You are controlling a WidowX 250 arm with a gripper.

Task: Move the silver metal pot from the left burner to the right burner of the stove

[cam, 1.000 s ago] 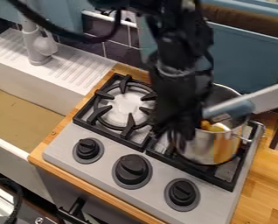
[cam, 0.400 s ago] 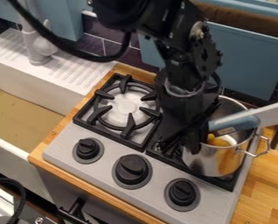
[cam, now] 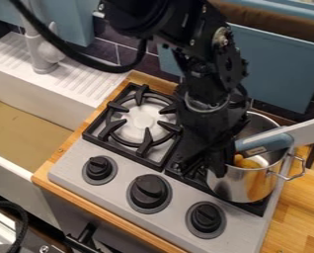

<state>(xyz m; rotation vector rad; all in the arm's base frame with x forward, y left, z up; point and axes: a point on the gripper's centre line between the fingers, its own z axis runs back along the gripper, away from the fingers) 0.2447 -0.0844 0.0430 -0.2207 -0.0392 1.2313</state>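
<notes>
Metal pot upright over right grate, yellow item inside. Your gripper is at its left side; open or closed, cannot tell. Judged: pot already on stove, your gripper still at it

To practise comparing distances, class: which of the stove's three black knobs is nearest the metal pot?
The right-hand knob: it sits closest to the pot, while the middle knob and left knob lie farther away.

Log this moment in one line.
tool at metal pot's left rim | pot over right grate | yellow item inside pot
</notes>
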